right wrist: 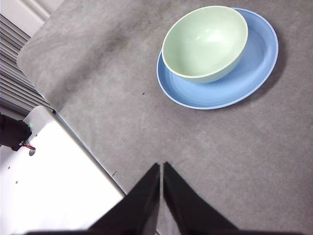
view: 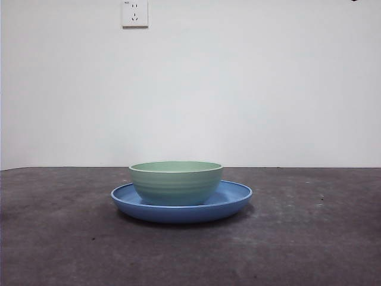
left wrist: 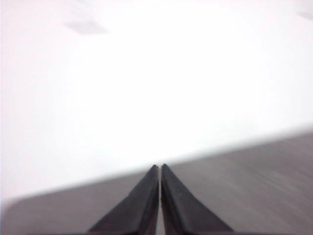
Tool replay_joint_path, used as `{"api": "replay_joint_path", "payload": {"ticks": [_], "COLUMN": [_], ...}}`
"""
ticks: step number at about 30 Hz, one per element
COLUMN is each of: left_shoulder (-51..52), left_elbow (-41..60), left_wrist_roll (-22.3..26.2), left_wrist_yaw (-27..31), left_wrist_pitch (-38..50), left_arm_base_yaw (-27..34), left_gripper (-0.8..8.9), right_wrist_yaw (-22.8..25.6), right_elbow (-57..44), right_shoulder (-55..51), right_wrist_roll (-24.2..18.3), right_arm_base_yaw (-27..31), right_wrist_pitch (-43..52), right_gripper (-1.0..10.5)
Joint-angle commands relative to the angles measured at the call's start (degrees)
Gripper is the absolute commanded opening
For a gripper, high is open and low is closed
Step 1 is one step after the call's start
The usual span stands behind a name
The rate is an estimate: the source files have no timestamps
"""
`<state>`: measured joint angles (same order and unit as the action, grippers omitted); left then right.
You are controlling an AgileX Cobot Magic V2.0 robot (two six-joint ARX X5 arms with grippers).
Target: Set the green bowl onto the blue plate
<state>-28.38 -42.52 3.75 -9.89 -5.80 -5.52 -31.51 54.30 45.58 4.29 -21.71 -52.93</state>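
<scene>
On blue plate (right wrist: 254,73), off-centre: green bowl (right wrist: 205,41).

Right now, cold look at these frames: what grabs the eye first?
The green bowl sitting upright in the blue plate, mid-table and a bit off the plate's centre; the bowl is empty. Both grippers are away from it with jaws closed: the right gripper hangs above bare grey table, the left gripper points at a white wall. A wall socket sits high behind the dishes.
</scene>
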Motion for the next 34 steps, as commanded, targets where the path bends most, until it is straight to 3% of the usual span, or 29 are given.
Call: {"api": "replay_joint_path", "payload": {"ticks": [1, 6, 17, 34], "left_shoulder": [4.6, 13.2, 25.3, 28.2], "left_elbow": [5.1, 15.4, 33.3, 41.9], "left_wrist_roll": [0.7, 0.7, -0.6, -0.6], "left_wrist_yaw": [4.6, 8.8, 8.9, 8.9], "left_wrist_pitch": [3.6, 4.1, 3.7, 0.9], "left_arm_base_yaw": [2.6, 5.9, 7.1, 7.0], "left_gripper": [0.08, 0.07, 0.08, 0.07], "right_wrist_yaw": [0.0, 0.0, 0.0, 0.0], "right_elbow": [0.9, 0.9, 0.9, 0.9], "right_shoulder": [0.4, 0.4, 0.4, 0.4], "right_wrist_roll": [-0.6, -0.7, -0.7, -0.7], "right_arm_base_yaw": [-0.3, -0.3, -0.3, -0.3], "right_wrist_pitch": [0.6, 0.6, 0.6, 0.6], "right_gripper": [0.1, 0.1, 0.1, 0.1]}}
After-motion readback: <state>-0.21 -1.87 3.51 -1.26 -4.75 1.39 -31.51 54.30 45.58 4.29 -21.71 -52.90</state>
